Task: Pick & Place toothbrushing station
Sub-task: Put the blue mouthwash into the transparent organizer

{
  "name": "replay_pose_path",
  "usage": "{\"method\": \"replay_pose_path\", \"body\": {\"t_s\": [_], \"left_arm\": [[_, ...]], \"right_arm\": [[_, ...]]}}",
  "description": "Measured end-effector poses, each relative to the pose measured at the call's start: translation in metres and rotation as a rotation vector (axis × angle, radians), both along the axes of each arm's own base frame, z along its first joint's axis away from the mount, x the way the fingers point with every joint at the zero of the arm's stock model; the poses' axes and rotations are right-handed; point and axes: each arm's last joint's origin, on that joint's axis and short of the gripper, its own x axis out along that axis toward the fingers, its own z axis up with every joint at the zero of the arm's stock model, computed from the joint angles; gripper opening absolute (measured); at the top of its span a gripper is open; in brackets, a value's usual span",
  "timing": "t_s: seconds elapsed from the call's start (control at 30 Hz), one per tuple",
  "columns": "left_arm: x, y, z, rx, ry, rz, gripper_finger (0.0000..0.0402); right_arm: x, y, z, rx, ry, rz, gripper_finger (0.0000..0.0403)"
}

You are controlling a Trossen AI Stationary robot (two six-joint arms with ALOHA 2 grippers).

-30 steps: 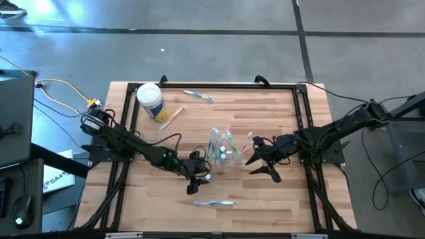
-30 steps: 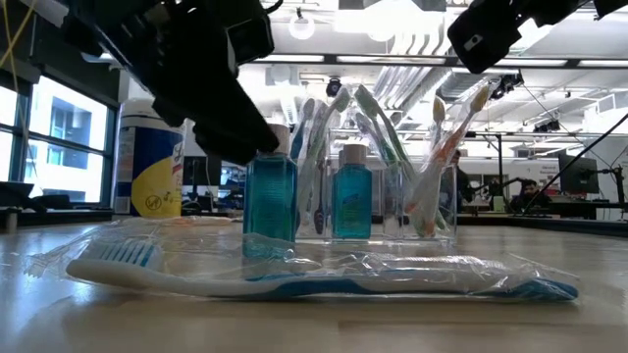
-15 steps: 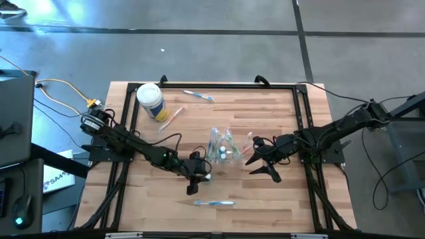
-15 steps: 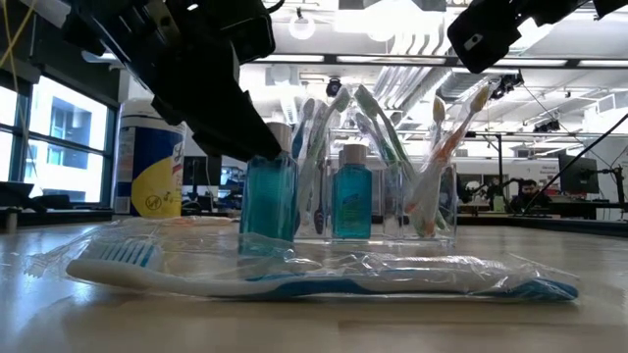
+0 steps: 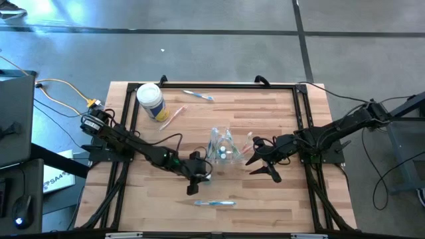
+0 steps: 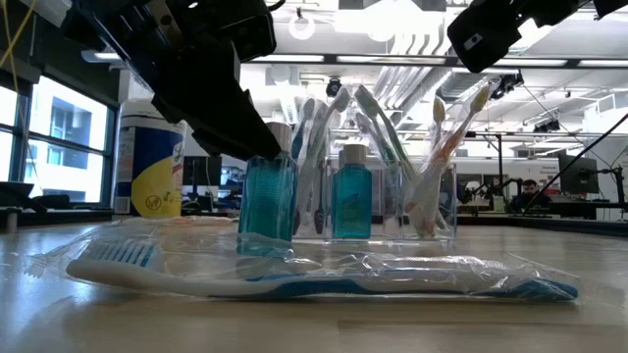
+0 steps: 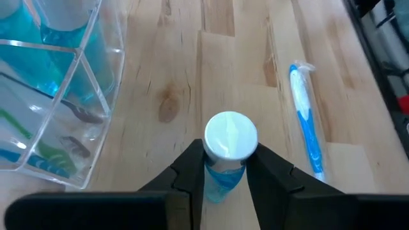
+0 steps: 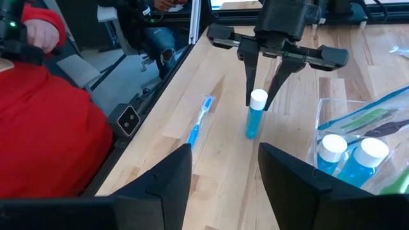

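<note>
The toothbrushing station's clear plastic holder [image 5: 222,147] stands mid-table with pastel toothbrushes [image 6: 432,157] and white-capped blue bottles [image 8: 348,156] in its compartments. A separate small blue bottle with a white cap [image 7: 230,137] stands on the wood just near-left of it. My left gripper [image 5: 202,175] is shut on that bottle. To the holder's right my right gripper [image 5: 255,162] hangs open above the table, holding nothing. My left gripper pinches the small bottle just under its white cap, on the upper blue body [image 7: 222,179], between its two fingers [image 7: 189,176]. The fingers slant down from the table's left. The bottle stays upright with its base [image 8: 251,135] on the table.
A wrapped blue toothbrush [image 5: 214,203] lies near the front edge, close to the left gripper. A white-lidded canister with a yellow label [image 5: 151,101], a pink toothbrush [image 5: 171,118] and another wrapped brush [image 5: 198,95] lie at the far left. A person in red [image 8: 45,128] sits by the table's front edge.
My left gripper has shut its fingers on the small blue bottle without otherwise moving. The bottle still stands on the table.
</note>
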Motion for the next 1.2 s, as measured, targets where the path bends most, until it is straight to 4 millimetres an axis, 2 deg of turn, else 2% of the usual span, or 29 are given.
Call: {"method": "replay_pose_path", "body": {"t_s": [0.1, 0.3, 0.53, 0.67, 0.8, 1.0, 1.2], "left_arm": [[0.005, -0.002, 0.009, 0.044, 0.031, -0.019, 0.0087], [0.016, -0.004, 0.042, 0.203, 0.081, -0.052, 0.0087], [0.031, -0.009, 0.088, 0.278, -0.024, -0.115, 0.0087], [0.038, -0.002, 0.11, 0.312, -0.045, -0.102, 0.0087], [0.043, 0.015, 0.119, 0.321, -0.03, -0.049, 0.0087], [0.049, 0.04, 0.119, 0.276, -0.012, -0.002, 0.0087], [0.053, 0.052, 0.121, 0.167, -0.029, -0.088, 0.0087]], "right_arm": [[0.0, 0.0, 0.0, -0.001, -0.001, 0.001, 0.0174], [0.0, 0.001, 0.001, 0.011, -0.01, 0.026, 0.0174], [0.007, 0.003, 0.003, -0.091, -0.123, 0.071, 0.0174], [0.017, 0.007, -0.001, -0.163, -0.18, 0.07, 0.0174], [0.025, 0.008, -0.006, -0.214, -0.2, -0.034, 0.0174], [0.028, 0.008, -0.005, -0.226, -0.233, -0.1, 0.0174], [0.029, 0.006, -0.003, -0.292, -0.266, -0.139, 0.0174]]}}
